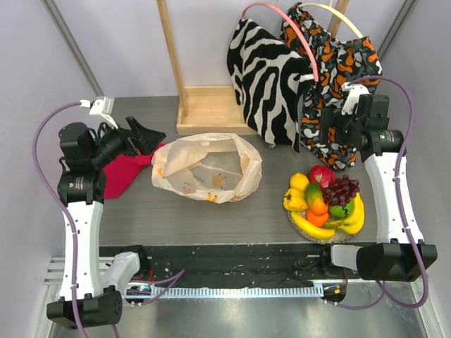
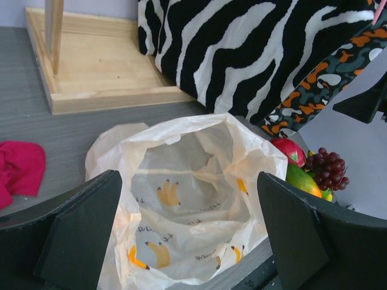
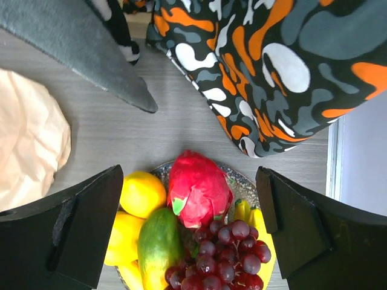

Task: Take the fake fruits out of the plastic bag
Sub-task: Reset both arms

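Note:
The plastic bag (image 1: 206,167) lies mouth-up in the middle of the table, cream with small banana prints; in the left wrist view its inside (image 2: 187,199) shows only crinkled film. The fake fruits (image 1: 325,204) are piled on a glittery round plate (image 3: 242,180) at the right: a red fruit (image 3: 196,187), dark grapes (image 3: 227,254), a green fruit (image 3: 158,244), a yellow round fruit (image 3: 142,193) and bananas (image 3: 257,220). My left gripper (image 2: 188,176) hangs open to the left of the bag. My right gripper (image 3: 188,175) is open above the far side of the plate, holding nothing.
A red cloth (image 1: 127,172) lies left of the bag under my left arm. At the back stand a wooden stand's base (image 1: 208,109), a zebra-striped bag (image 1: 264,77) and an orange camouflage bag (image 1: 338,70), close to my right wrist.

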